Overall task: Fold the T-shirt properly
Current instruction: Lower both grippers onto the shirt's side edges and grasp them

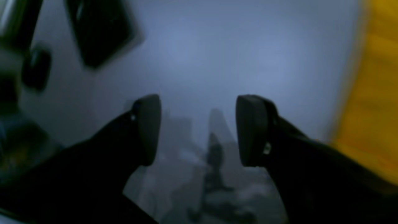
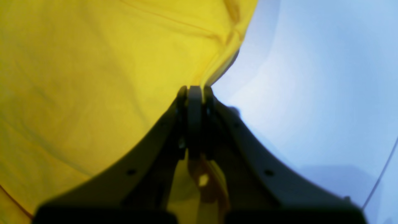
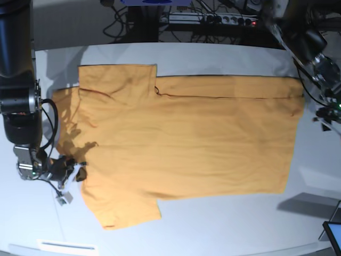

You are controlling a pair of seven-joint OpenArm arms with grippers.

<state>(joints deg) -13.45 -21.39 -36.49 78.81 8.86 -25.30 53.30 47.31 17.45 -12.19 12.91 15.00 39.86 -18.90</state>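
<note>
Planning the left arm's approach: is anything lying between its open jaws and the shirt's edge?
Nothing visible. The left gripper hangs open over bare table, and the T-shirt lies off to one side with only clear surface between them.

The T-shirt (image 3: pixel 181 138) is plain orange-yellow, without pattern; it reads brighter yellow in the right wrist view and shows darker seam lines. The desk (image 3: pixel 224 229) is pale grey-white, bluish close up. Both pincers, left (image 1: pixel 199 130) and right (image 2: pixel 195 93), are black.
</note>
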